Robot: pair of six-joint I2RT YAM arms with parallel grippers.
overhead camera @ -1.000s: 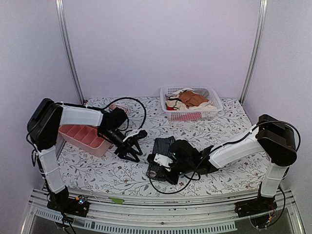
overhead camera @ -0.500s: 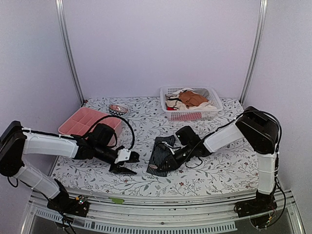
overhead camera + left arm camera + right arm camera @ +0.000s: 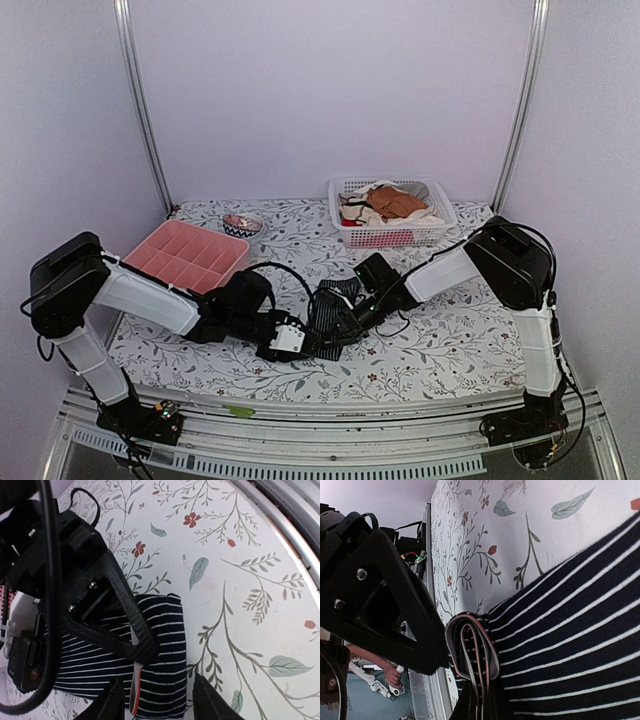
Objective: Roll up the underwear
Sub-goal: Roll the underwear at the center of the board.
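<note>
Starting the roll at the underwear (image 3: 162,645) hem.
Right gripper (image 3: 343,323) pinches it shut; left gripper (image 3: 160,702) half-open astride; next I close left, roll together.

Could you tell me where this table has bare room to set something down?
Bare floral tablecloth lies front right, between the right arm and the near edge, and at the back between the pink divided plastic tray and the white plastic basket. The middle is crowded: the left arm meets the right one over the dark white-striped fabric underwear.
</note>
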